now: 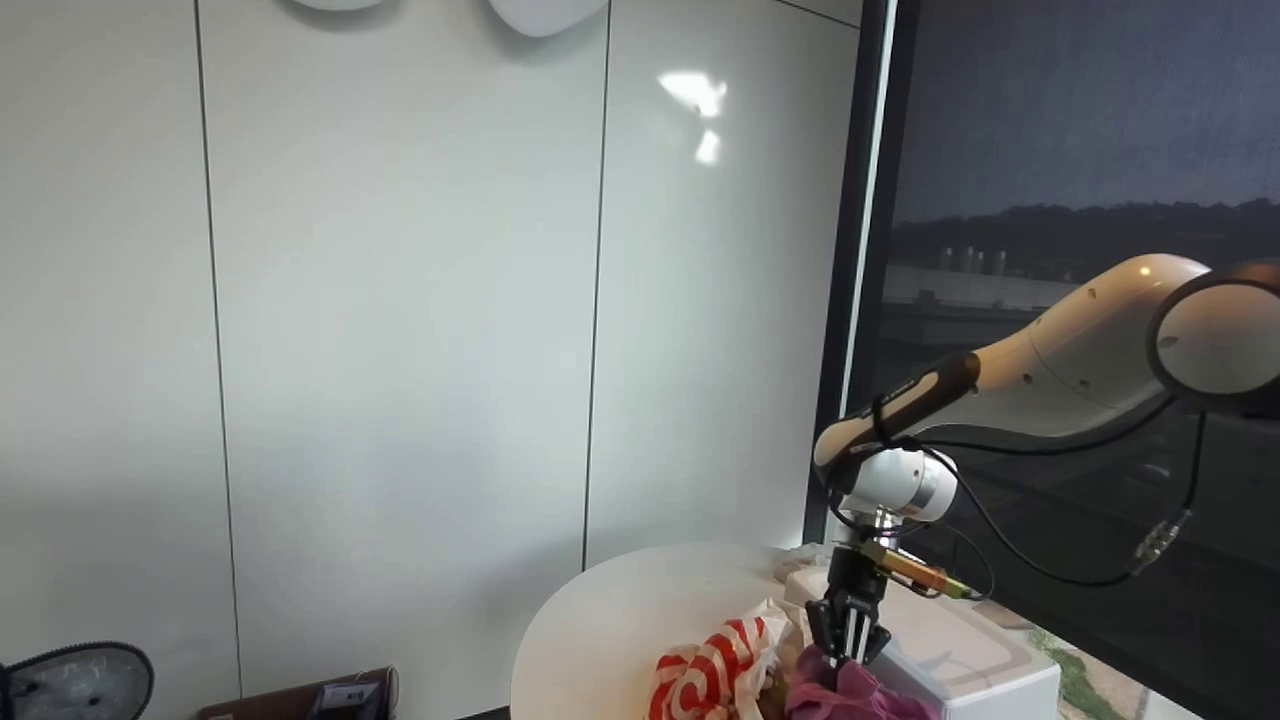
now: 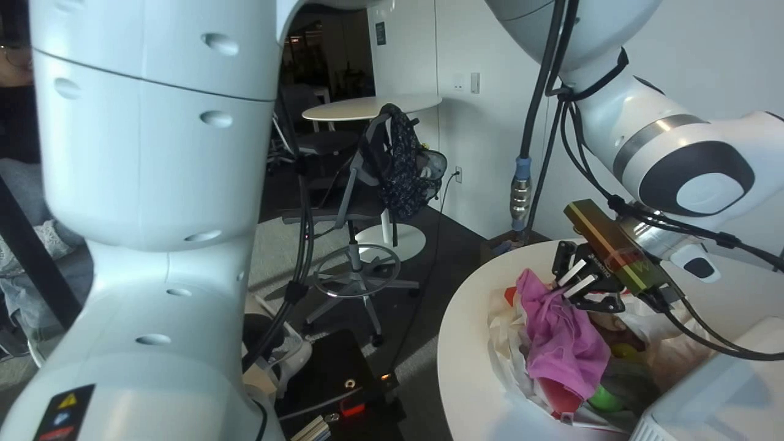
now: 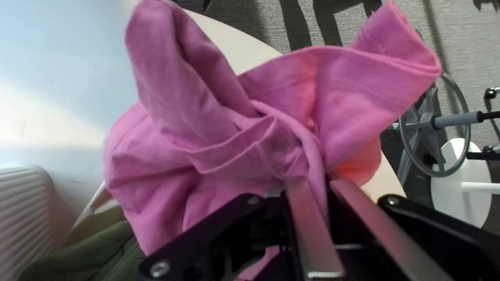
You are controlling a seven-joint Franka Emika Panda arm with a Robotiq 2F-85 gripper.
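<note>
In an exterior view, a round white table (image 1: 600, 620) sits under a thin, crinkly white bag with red swirls (image 1: 705, 685) and shows to the bag's left. Next comes a soft pink cloth (image 1: 858, 696), bunched up at the bag's open top. Just above the bag, a black two-finger gripper (image 3: 317, 182) pinches a fold of the cloth from both sides, as the wrist view shows. To the right of the bag stands a smooth white box (image 1: 970, 640). The cloth looks light and floppy, not slippery and not easy to break, so a firm squeeze should be fine. A thick fold seems best to hold; a thin edge may slip.
</note>
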